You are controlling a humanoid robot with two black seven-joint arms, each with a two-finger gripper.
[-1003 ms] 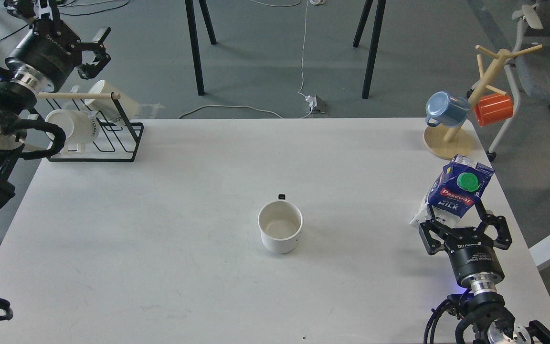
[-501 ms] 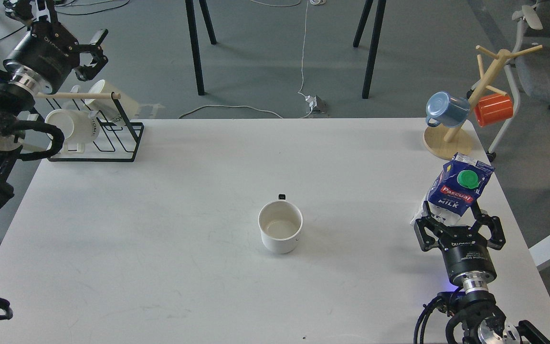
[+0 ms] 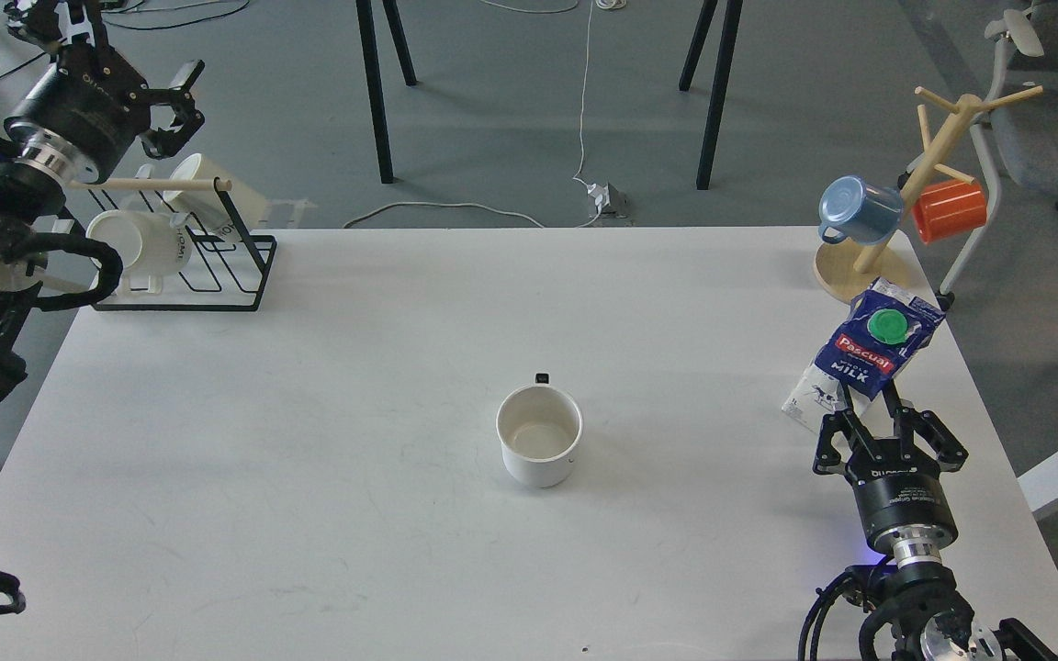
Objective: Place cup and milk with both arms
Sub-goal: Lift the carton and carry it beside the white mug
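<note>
A white cup (image 3: 539, 447) stands upright and open near the middle of the white worktop (image 3: 309, 441), with nothing touching it. Well to its right, near the worktop's right edge, the right gripper (image 3: 871, 406) has its jaws clenched on the lower part of a blue-and-white milk carton (image 3: 864, 358). The carton is tilted, its green cap (image 3: 885, 324) facing up toward the camera, and its lower white corner juts out to the left of the jaws. Whether the carton's base touches the worktop cannot be told.

Behind the carton, at the far right corner, a wooden mug tree (image 3: 933, 156) carries 2 hanging mugs — a blue mug (image 3: 858, 210) and an orange mug (image 3: 950, 209).

At the far left corner sits a black wire rack (image 3: 217, 266) holding 2 white cups — one (image 3: 148, 246) lying on its side, another (image 3: 214, 188) tipped behind a wooden rod (image 3: 148, 184). The left gripper (image 3: 182, 108) hovers above this rack, away from the worktop's centre, its jaws released and holding nothing.
</note>
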